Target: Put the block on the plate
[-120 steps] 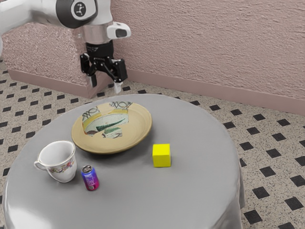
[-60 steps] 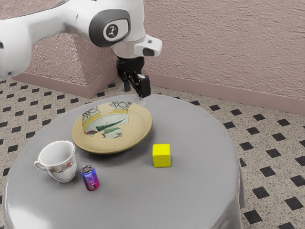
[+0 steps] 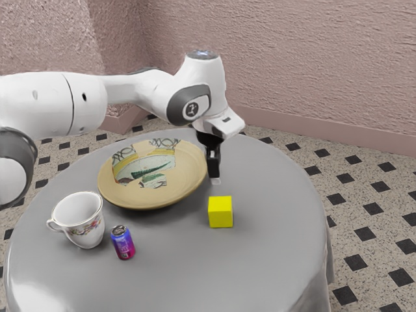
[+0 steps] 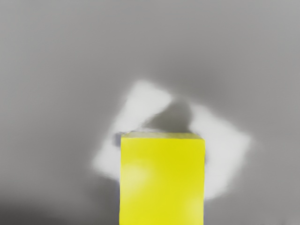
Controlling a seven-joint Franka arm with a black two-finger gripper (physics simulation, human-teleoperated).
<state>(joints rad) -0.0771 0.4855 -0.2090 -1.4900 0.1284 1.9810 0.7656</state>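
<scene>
In the exterior view my gripper (image 3: 215, 177) points down just above and slightly behind the yellow block (image 3: 220, 212), seen side-on, with a small gap showing between them. The block rests on the grey table. Beside it, toward the exterior view's left, lies the wide tan plate (image 3: 185, 186) with a patterned centre and nothing on it. The wrist view has the yellow block (image 4: 162, 180) large at its lower edge, close under my hand, against the grey tabletop with pale bright patches around it.
A white flowered cup (image 3: 86, 224) and a small blue-pink can (image 3: 123, 242) stand in front of the plate, toward the exterior view's left. The round table (image 3: 260, 260) has its curved edge beyond the block. My arm reaches in above the plate's far side.
My gripper has come from behind the plate toward the exterior view's right and down, close to the block, and my hand has turned. Block, plate, cup and can have stayed put.
</scene>
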